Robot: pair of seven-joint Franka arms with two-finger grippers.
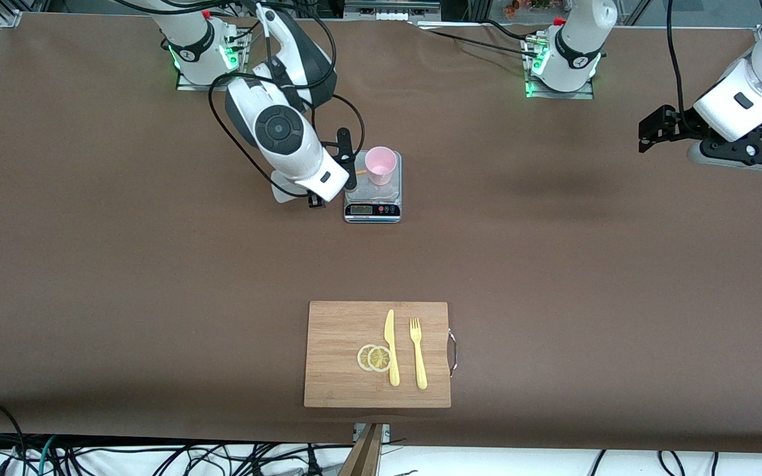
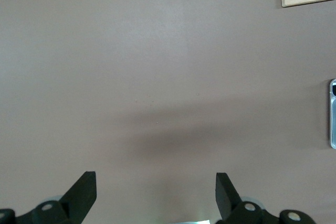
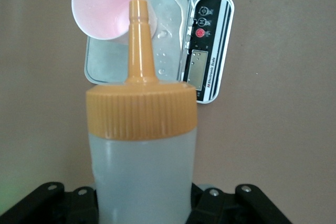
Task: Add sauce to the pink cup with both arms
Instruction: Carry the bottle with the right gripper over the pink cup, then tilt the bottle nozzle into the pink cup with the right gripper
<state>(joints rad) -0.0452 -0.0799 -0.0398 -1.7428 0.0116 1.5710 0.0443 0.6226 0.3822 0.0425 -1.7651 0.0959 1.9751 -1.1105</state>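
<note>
The right gripper (image 3: 144, 205) is clamped around the body of the sauce bottle (image 3: 143, 166), a translucent whitish squeeze bottle whose orange nozzle cap points toward the pink cup (image 3: 107, 4), the tip overlapping the cup's rim in the right wrist view. The pink cup (image 1: 380, 165) stands upright on the plate of a small kitchen scale (image 1: 372, 198), at the corner of the plate farthest from the scale's display. The left gripper (image 2: 155, 192) waits in the air over bare table at the left arm's end, its fingers (image 2: 84, 187) spread wide and holding nothing. The table (image 1: 553, 264) is covered in plain brown material. Nearer the front camera lies a wooden cutting board (image 1: 341, 330) carrying two lemon slices (image 1: 374, 357), a yellow knife (image 1: 391, 347) and a yellow fork (image 1: 418, 354). From the front, the right arm's white wrist hides most of the bottle and the gripper's fingers; whether any sauce is in the cup is hard to make out.
</note>
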